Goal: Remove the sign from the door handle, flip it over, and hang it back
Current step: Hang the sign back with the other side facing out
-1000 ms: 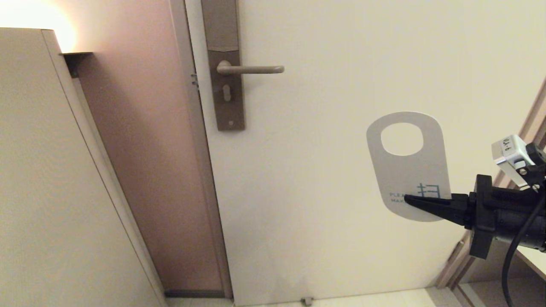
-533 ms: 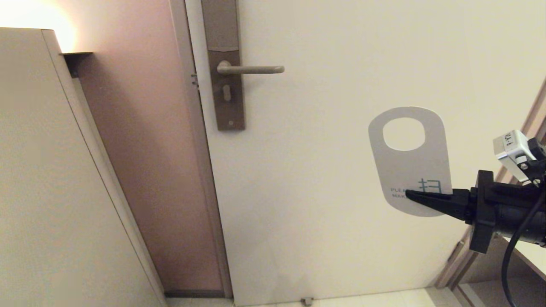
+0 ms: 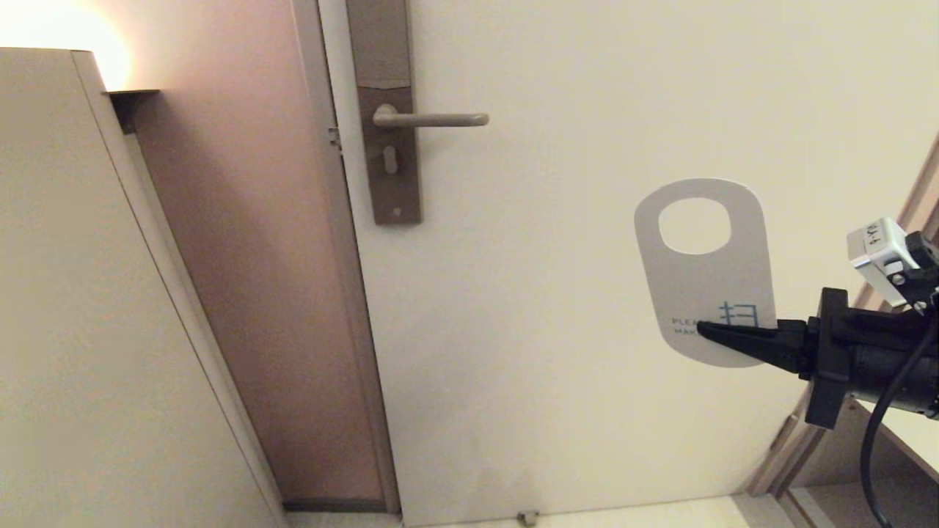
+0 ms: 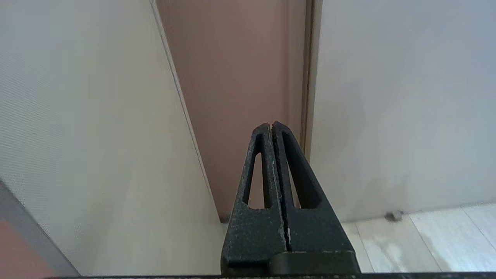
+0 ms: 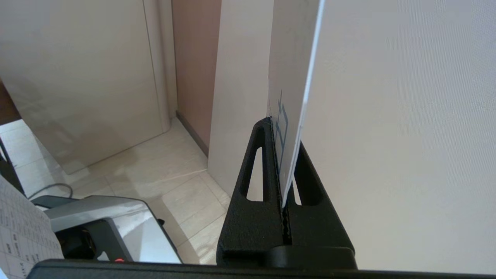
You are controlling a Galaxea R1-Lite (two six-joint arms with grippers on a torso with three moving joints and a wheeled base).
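The sign is off the door handle and held in the air in front of the door by the right gripper, whose two black fingers pinch its lower rounded end from the right side of the head view. In the right wrist view the card stands edge-on between those fingers, rising straight out of the pinch with its teal print against one pad. Its long axis is upright, the oval hole at the top and well above the grip, and the white face with teal lettering is turned toward the robot; the other face is not visible. The left gripper hangs low near the floor, facing the gap beside the door frame, its fingers pressed together on nothing; it is out of the head view. Farther off, the door handle juts level to the right from its tall brown backplate, up and to the left of the sign and well apart from it, with nothing on it. The right arm is plainly the nearer one, and my guess is that the flip comes next, before the hole is carried up and left over the lever's free end.
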